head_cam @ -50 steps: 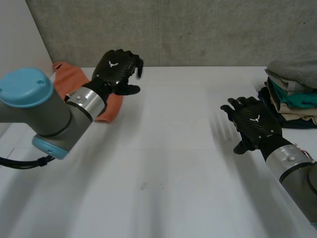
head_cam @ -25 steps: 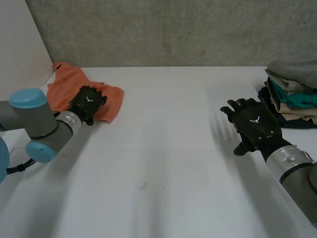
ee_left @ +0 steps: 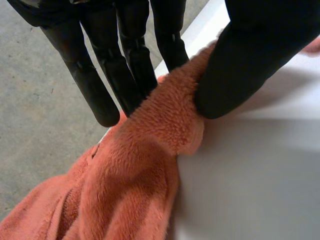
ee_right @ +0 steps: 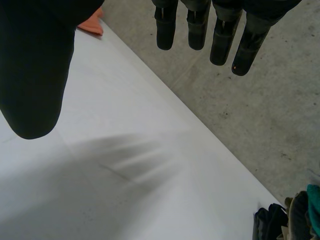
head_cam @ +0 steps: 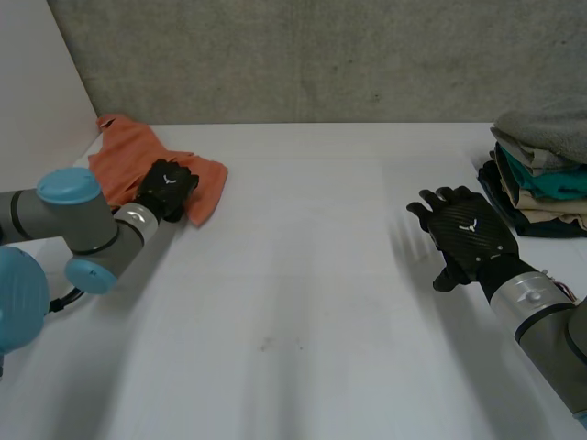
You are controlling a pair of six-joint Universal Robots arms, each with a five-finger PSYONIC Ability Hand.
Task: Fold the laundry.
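A stack of folded clothes [head_cam: 541, 170] in grey, teal, beige and dark fabric stands at the right edge of the white table [head_cam: 303, 302], in front of a grey concrete wall [head_cam: 321, 55]. The crumpled orange fleece cloth [head_cam: 124, 156] lies well apart from that stack, across the whole table at the opposite far corner, where the wall meets a pale side panel.

The left hand [head_cam: 168, 186] rests on this cloth, at the edge that faces the robot, with most of the orange fabric on the side of the hand away from the stack. In the left wrist view, 1 raised ridge of fleece stands between the straight fingers [ee_left: 125, 75] and the thumb [ee_left: 235, 70]. The thumb tip presses into 1 side of the ridge and the fingertips meet the other side, so the hand pinches the cloth. The rest of the cloth bunches on the table beyond the fingertips.

The right hand [head_cam: 470, 234] hovers just beside the stack, on the side toward the orange cloth. Its fingers are spread and straight, the thumb is held apart, and nothing is in its grasp. In the right wrist view there is bare table under its palm, and a corner of the stack shows at the lower right of the picture.
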